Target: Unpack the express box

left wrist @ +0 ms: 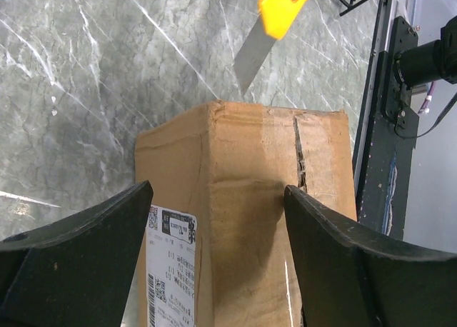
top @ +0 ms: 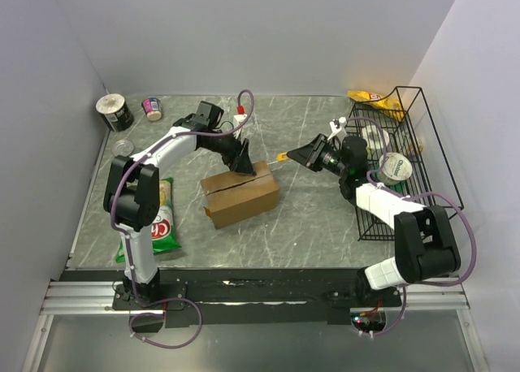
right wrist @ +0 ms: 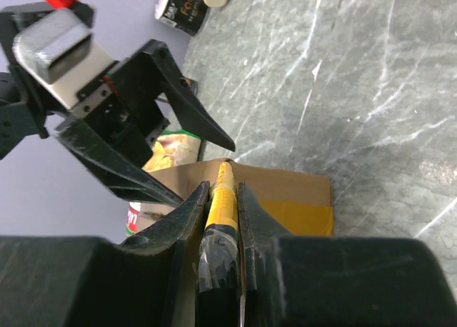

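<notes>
Currently the express box (top: 241, 195) sits mid-table between the two arms, flap side up, with a white label (left wrist: 171, 263) on one side face. Over its far end hangs the left gripper (top: 242, 159), jaws spread wide and holding nothing; contact with the cardboard cannot be told. Opposite, the right gripper (top: 307, 154) is clenched on a yellow utility knife (top: 281, 156), blade out, tip just beside the box's far top edge. A ragged split (left wrist: 298, 152) runs down that end.

Grey marbled table (top: 309, 218) carries the express box (top: 241, 195) at centre, a green snack bag (top: 162, 218) at 8 o'clock, a large tin (top: 114, 111) at 10, a wire basket (top: 375, 226) at 3
</notes>
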You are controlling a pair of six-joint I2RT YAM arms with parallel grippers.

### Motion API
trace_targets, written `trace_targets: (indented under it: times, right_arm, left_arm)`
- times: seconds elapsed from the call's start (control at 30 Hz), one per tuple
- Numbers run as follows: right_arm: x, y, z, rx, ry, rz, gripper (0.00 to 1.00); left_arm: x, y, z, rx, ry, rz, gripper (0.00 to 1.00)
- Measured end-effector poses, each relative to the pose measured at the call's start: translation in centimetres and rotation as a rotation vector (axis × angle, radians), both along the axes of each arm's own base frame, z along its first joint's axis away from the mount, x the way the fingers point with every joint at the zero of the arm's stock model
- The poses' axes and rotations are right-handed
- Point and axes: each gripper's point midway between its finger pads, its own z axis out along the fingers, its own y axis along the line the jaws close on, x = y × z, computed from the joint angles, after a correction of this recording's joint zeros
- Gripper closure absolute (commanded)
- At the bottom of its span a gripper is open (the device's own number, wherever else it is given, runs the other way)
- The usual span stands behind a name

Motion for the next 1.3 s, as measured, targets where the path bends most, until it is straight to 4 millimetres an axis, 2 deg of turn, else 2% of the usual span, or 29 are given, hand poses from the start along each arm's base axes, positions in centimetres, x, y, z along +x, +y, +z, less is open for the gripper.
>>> trace_targets:
  times: [0.23, 1.0, 1.3]
  right_arm:
    - [0.2, 0.1, -1.5, -0.007, 0.04, 0.0, 1.0]
    - [0.2, 0.5, -1.0, 0.048, 0.065, 0.013, 1.0]
    - [0.6, 1.0, -1.3, 0.056, 0.15, 0.077, 1.0]
  left_arm:
    - [0.0, 0.0, -0.3, 0.002, 0.008, 0.0, 0.2]
    - [-0.1, -0.1, -0.4, -0.002, 0.014, -0.004, 0.2]
    - [-0.2, 0.0, -0.5, 0.002, 0.019, -0.005, 0.21]
